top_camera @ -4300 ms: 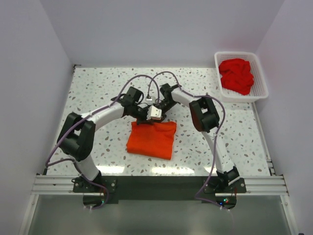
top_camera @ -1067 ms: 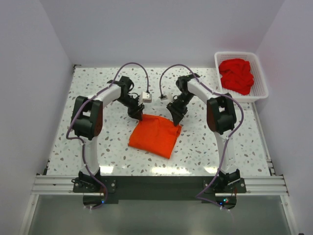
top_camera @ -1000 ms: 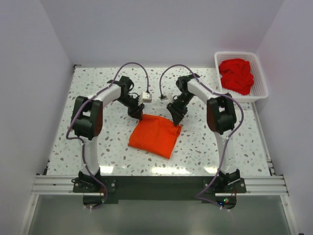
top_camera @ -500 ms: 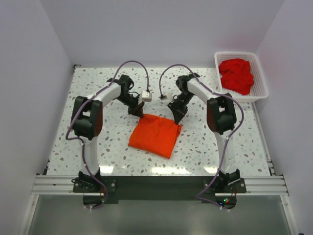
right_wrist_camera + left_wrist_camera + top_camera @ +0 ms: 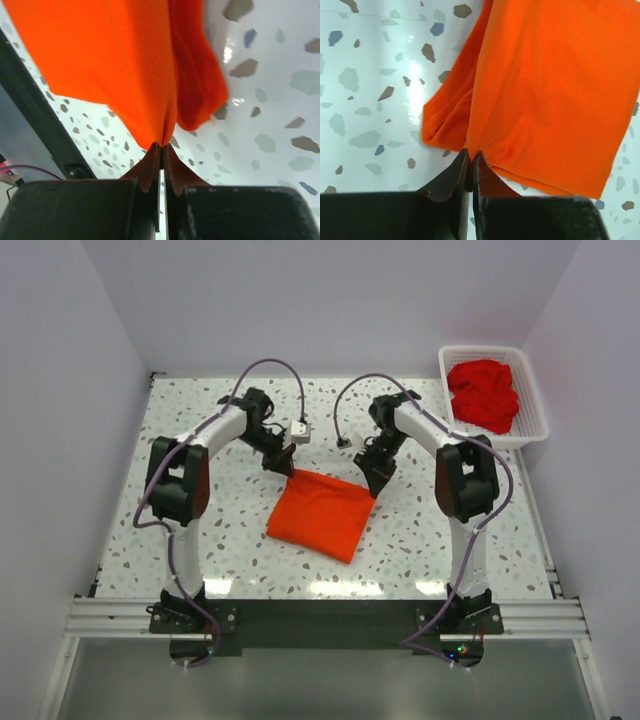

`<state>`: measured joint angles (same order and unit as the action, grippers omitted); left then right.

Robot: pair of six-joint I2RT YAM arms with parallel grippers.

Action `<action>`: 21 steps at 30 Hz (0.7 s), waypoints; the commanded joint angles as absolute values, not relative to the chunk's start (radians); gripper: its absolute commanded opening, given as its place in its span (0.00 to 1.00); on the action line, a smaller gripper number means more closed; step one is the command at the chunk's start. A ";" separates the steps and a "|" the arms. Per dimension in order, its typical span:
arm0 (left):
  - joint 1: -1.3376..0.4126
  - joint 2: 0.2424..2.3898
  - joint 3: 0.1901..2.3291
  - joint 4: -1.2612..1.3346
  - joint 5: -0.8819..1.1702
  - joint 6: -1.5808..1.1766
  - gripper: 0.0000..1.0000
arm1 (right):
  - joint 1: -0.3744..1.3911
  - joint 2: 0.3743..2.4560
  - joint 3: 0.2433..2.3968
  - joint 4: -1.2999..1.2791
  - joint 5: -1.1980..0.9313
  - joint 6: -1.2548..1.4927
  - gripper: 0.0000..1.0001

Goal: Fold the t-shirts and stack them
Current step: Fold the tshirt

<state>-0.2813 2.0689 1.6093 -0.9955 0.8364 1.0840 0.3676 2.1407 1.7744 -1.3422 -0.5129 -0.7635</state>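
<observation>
A folded bright orange-red t-shirt [image 5: 320, 514] lies mid-table, its far edge lifted. My left gripper [image 5: 287, 468] is shut on its far left corner; in the left wrist view the cloth [image 5: 550, 90] runs out from between the pinched fingertips of the gripper [image 5: 471, 154]. My right gripper [image 5: 379, 485] is shut on the far right corner, and the right wrist view shows the shirt [image 5: 120, 65] hanging taut from that gripper [image 5: 162, 146]. Deeper red t-shirts [image 5: 484, 393] sit crumpled in the basket at the back right.
A white lattice basket [image 5: 534, 390] stands at the table's back right corner. Purple cables [image 5: 270, 365] arc above both arms. Grey walls close in the speckled table [image 5: 200, 530] on three sides, and a black rail [image 5: 320, 618] runs along the near edge.
Both grippers have closed on the shirt's far corners. They moved apart, the right one rightward, pulling the far edge taut and flattening the shirt into a wider rectangle.
</observation>
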 commanded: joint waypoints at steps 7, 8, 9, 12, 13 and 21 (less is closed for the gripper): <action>-0.264 2.216 1.773 -0.894 0.793 0.956 0.00 | 0.301 2.241 1.847 -1.287 -0.367 -0.756 0.00; -0.264 2.232 1.785 -0.894 0.784 0.948 0.00 | 0.301 2.259 1.862 -1.272 -0.358 -0.743 0.00; -0.264 2.259 1.795 -0.890 0.763 0.925 0.00 | 0.301 2.291 1.891 -1.249 -0.332 -0.739 0.00; -0.261 2.290 1.815 -0.833 0.726 0.858 0.00 | 0.302 2.356 1.959 -1.201 -0.276 -0.721 0.00; -0.256 2.296 1.818 -0.830 0.723 0.851 0.00 | 0.301 2.368 1.982 -1.192 -0.261 -0.710 0.00; -0.207 2.292 1.821 -0.796 0.707 0.752 0.00 | 0.299 2.364 2.026 -1.045 -0.213 -0.625 0.00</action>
<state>-0.2558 2.2894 1.7897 -0.8379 0.7593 0.8070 0.3088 2.3650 2.0140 -1.1706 -0.3172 -0.6643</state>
